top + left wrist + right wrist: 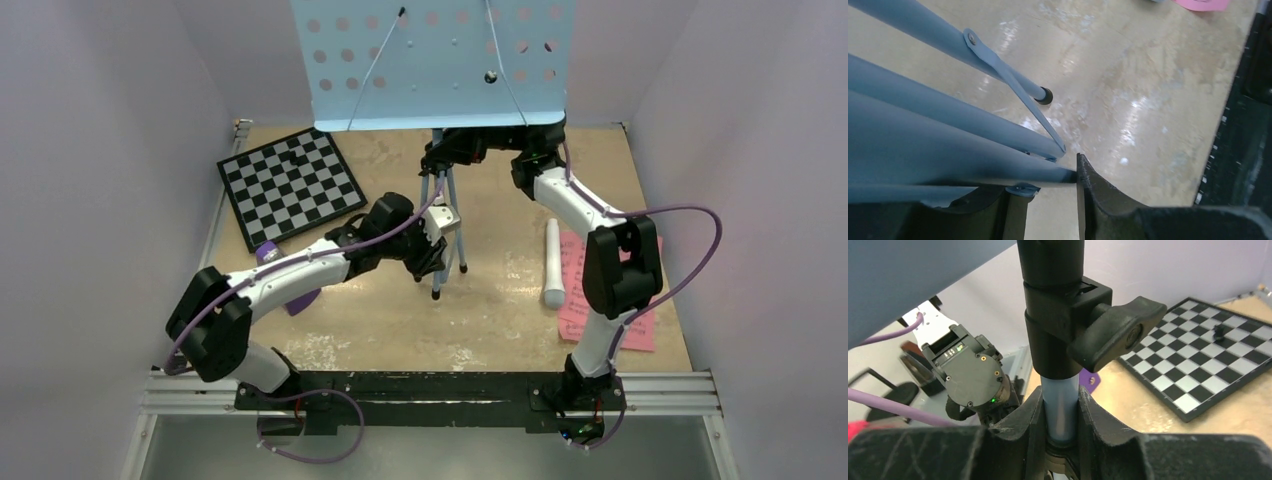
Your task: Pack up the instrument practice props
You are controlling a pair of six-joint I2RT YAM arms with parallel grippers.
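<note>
Found music stand (432,60) upright at mid-table (500,320). Saw right pincer (1060,410) clamped on its pole (1060,390) under black knob (1115,330); left pincer (1048,200) narrowed onto a tripod leg (948,172). Logged white tube (553,262) beside pink pages (640,325) at right, purple wedge (268,253) under left arm, chessboard (290,185) far left.

left claw (1043,192) hangs low, jaws narrowed about a leg of the music stand (948,150); right claw (1060,412) clamps its pole.
</note>
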